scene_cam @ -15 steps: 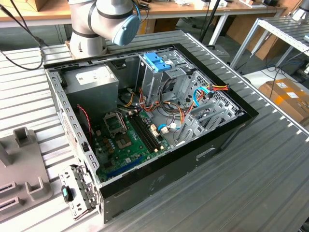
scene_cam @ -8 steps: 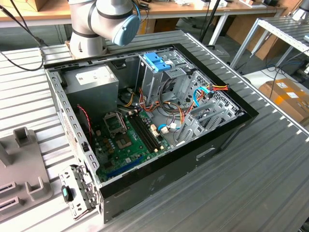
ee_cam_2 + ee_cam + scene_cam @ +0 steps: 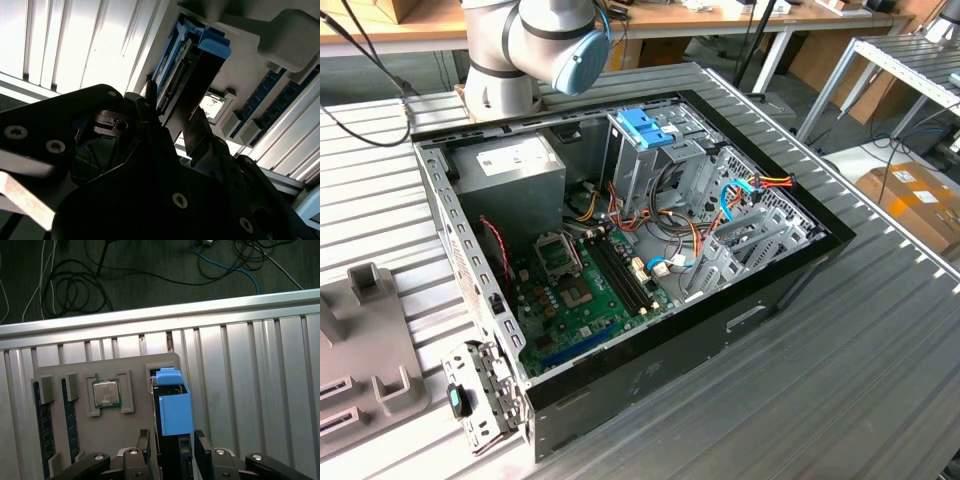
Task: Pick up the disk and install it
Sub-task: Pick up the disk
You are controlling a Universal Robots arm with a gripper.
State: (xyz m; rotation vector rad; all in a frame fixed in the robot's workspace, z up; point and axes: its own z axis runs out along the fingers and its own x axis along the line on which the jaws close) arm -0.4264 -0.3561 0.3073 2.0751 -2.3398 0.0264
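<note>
my hand [image 3: 172, 439] straddles the disk [image 3: 174, 412], upright in the grey tray [image 3: 112, 432]; can't tell if i'm gripping it. tray's on the tabletop [image 3: 250, 390].

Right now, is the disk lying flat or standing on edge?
On edge: the disk stands upright in the slot of the grey tray.

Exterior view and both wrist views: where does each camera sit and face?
Exterior view: off-arm, high, looking down into the computer case; arm beyond it.
First wrist view: at the wrist, looking down past the gripper onto the disk in the grey tray.
Second wrist view: at the wrist, slanting along the gripper toward the disk.
Both wrist views share disk and tray.
</note>
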